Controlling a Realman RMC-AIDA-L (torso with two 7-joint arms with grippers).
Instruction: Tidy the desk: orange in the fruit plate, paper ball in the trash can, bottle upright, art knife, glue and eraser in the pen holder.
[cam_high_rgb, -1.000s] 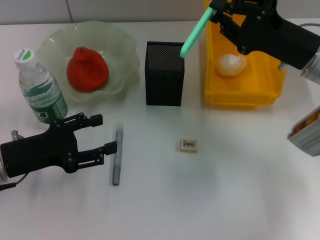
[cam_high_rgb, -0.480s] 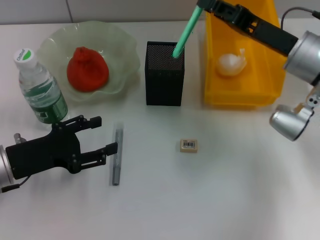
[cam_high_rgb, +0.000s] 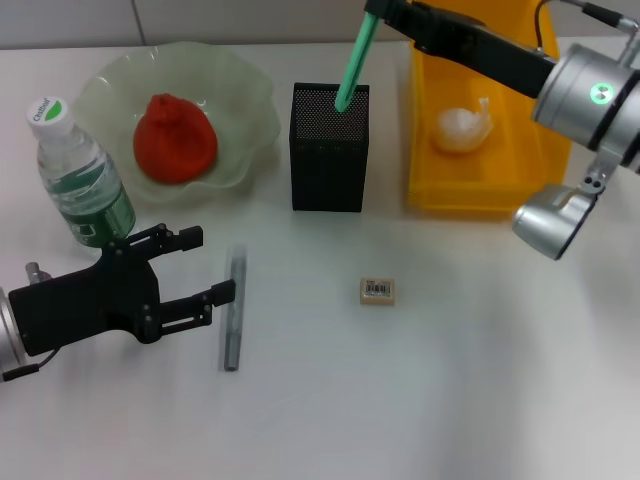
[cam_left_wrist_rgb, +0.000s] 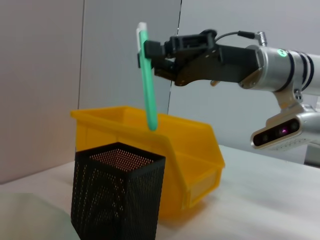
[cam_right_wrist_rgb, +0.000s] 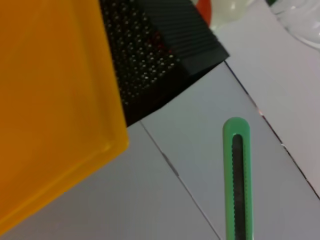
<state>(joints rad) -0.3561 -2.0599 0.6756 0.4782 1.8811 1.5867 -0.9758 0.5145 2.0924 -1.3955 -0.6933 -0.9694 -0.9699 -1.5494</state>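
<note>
The right end effector (cam_high_rgb: 385, 12) is clamped on the green art knife (cam_high_rgb: 353, 58), held near-upright above the black mesh pen holder (cam_high_rgb: 329, 147), its lower tip just over the opening. The left end effector (cam_high_rgb: 200, 266) hovers wide open above the tabletop (cam_high_rgb: 480, 380) beside the grey glue stick (cam_high_rgb: 234, 312). The eraser (cam_high_rgb: 377, 290) carries a barcode label, too small to read.

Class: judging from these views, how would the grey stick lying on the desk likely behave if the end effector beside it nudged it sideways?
The grey stick looks slim, straight and probably rigid, so it should slide rather than bend. If rounded, it may roll away from the left end effector.
</note>
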